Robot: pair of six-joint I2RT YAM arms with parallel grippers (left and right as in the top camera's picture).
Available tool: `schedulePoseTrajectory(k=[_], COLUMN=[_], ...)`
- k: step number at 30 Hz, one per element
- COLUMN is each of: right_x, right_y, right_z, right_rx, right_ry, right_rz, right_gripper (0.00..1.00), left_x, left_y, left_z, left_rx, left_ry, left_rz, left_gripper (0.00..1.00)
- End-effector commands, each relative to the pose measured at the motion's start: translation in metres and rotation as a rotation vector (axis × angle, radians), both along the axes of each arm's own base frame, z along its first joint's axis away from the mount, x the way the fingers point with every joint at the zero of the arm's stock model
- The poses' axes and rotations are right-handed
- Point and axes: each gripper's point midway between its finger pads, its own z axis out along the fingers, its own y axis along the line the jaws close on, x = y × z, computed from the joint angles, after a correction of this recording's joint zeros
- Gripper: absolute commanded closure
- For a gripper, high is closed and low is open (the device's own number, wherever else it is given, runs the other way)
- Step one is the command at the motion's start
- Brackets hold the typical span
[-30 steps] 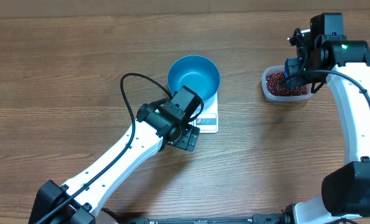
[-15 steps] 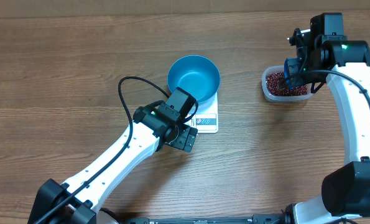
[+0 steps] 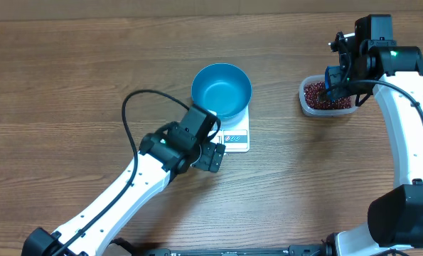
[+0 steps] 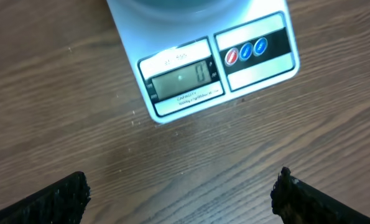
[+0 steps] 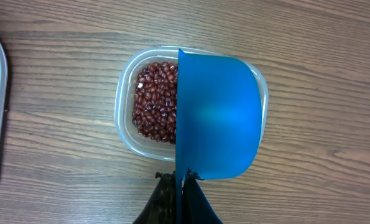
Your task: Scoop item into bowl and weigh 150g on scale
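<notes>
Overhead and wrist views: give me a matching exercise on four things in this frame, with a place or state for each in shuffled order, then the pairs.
Things:
1. blue bowl
2. red beans
3. blue scoop
4. left hand

Places or states:
A. open, over the table by the display edge of the scale
B. standing on the scale
C. gripped by the right hand
D. lying in the clear tub

Pairs: 1-B, 2-D, 3-C, 4-A
</notes>
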Motion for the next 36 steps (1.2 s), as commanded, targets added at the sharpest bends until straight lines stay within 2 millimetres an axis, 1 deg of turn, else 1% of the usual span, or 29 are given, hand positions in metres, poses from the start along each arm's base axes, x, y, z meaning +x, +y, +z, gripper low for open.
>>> schedulePoseTrajectory(k=[1,9,17,21,27,30,36], right_x=[0.005,0.006,0.007,0.007,0.007,0.007,0.007], right_y=[0.003,0.004,0.004,0.004,0.004,0.004,0.004], right_z=[0.01,0.01,0.01,0.01,0.01,0.01,0.01], right_rx=[0.017,0.025,0.025,0.024,0.025,0.024,0.025], right_ry=[-0.033,-0.038,-0.042,-0.042,-0.042,-0.041,-0.042], right_rz=[0.0,0.004,0.003,0.004,0.003,0.003,0.003], right_gripper=[0.96,0.96,0.96,0.96,0.96,0.96,0.96], left_x=[0.0,0.001,0.0,0.003,0.002,0.001,0.009], left_y=[0.0,0.001,0.0,-0.002,-0.001,0.0,0.004], left_z=[-0.009,-0.012,-0.035,-0.035,-0.035,-0.031,-0.004], left_rx=[-0.019,-0.018,0.006,-0.006,-0.005,-0.019,-0.054], left_ry=[0.002,0.003,0.046,0.042,0.047,0.047,-0.048], left_rz=[0.027,0.031,0.044,0.06,0.065,0.096,0.134], left_gripper=[0.02,0.0,0.0,0.0,0.0,0.0,0.01])
